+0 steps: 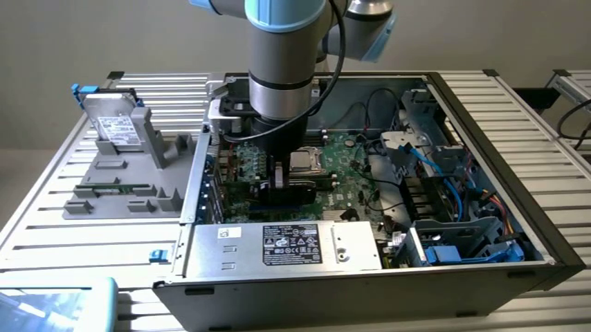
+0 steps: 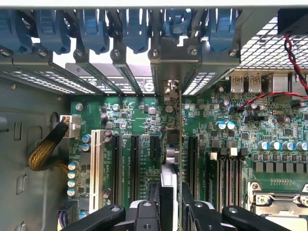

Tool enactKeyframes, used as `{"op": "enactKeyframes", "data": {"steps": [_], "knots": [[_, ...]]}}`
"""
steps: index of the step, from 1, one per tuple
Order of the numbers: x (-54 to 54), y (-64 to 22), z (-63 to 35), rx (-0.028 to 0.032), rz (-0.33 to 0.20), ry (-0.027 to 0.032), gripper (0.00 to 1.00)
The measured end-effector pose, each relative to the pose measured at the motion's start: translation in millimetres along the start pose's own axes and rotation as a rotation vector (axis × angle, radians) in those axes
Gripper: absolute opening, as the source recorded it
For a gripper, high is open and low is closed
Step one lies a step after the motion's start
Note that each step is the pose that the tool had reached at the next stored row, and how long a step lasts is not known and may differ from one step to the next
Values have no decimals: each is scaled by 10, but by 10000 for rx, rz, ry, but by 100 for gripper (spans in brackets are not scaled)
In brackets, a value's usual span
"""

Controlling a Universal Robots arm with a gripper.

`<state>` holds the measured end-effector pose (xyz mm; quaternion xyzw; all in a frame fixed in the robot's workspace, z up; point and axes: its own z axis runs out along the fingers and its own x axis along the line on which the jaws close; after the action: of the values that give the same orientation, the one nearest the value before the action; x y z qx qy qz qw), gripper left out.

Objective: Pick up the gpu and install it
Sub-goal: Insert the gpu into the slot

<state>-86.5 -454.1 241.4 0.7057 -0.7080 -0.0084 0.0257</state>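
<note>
In the wrist view the gpu [image 2: 179,126] appears edge-on as a thin green card standing upright over the motherboard [image 2: 139,113], its metal bracket end [image 2: 168,89] up against the case's rear slot openings. My gripper [image 2: 174,204] is shut on the card, one black finger on each side of it. The card's lower edge lines up with a black expansion slot between the other slots; I cannot tell whether it is seated. In the exterior view my gripper [image 1: 279,181] is down inside the open computer case [image 1: 480,138], over the motherboard [image 1: 351,169].
Blue slot clips [image 2: 91,29] line the rear wall. A white slot [image 2: 95,159] and yellow-sleeved cables [image 2: 45,151] lie beside the black slots. The power supply [image 1: 286,245] sits at the near wall, drive cages and cables [image 1: 443,200] at the exterior view's right. A silver drive [image 1: 118,128] stands in a grey holder outside.
</note>
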Motion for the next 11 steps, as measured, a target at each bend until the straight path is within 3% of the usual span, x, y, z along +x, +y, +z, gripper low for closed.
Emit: {"op": "enactKeyframes", "data": {"steps": [11], "knots": [[-2, 3, 2, 0, 0, 1, 28]]}}
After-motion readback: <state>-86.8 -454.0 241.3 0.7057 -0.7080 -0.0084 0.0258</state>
